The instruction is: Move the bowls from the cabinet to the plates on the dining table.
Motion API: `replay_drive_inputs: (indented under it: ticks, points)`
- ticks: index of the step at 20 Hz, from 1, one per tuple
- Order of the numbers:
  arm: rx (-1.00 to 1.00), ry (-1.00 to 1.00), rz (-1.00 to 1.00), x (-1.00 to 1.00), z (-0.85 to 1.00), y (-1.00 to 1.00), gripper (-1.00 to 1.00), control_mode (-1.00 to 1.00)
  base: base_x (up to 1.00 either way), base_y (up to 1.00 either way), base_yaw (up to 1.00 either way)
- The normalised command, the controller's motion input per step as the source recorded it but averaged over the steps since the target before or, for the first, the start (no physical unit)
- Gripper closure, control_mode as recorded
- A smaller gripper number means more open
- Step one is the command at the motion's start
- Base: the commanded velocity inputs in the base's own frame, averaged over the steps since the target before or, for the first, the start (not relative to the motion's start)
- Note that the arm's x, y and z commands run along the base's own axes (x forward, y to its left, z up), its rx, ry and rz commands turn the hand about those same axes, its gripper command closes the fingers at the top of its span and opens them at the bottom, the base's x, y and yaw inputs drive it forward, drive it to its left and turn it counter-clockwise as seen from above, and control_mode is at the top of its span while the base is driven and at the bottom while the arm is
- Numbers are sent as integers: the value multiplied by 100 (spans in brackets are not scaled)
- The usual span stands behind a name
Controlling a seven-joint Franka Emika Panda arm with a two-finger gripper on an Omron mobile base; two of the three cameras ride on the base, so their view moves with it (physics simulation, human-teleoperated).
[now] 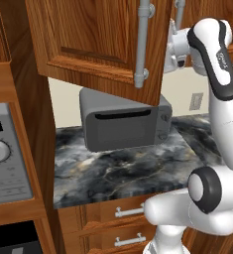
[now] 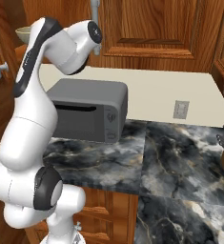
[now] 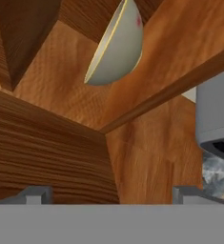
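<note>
Fingertips [image 3: 37, 194] sat wide apart at frame bottom, holding nothing. Bowl [image 3: 117, 45] stood on cabinet [image 3: 51, 152] shelf ahead, well clear of me, w/ toaster oven [image 3: 217, 114] off to one side. Step, I judged: reaching for bowl. Next needed: close in, straddle rim, pinch.

Kitchen — wood wall cabinets [image 1: 98, 44] upper frame, grey toaster oven [image 2: 87, 110] on marbled counter [image 2: 180, 157], oven control panel [image 1: 6, 158] at left edge.
</note>
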Motion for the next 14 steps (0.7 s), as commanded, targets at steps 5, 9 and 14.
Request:
replay_drive_inputs:
  ticks: [5, 9, 14]
  points:
    - [6, 5, 3, 2, 0, 14, -100, -100, 0, 0, 0]
    - [7, 4, 3, -10, 0, 8, -100, -100, 0, 0, 0]
    - [6, 1, 3, -21, 0, 9, -100, -100, 0, 0, 0]
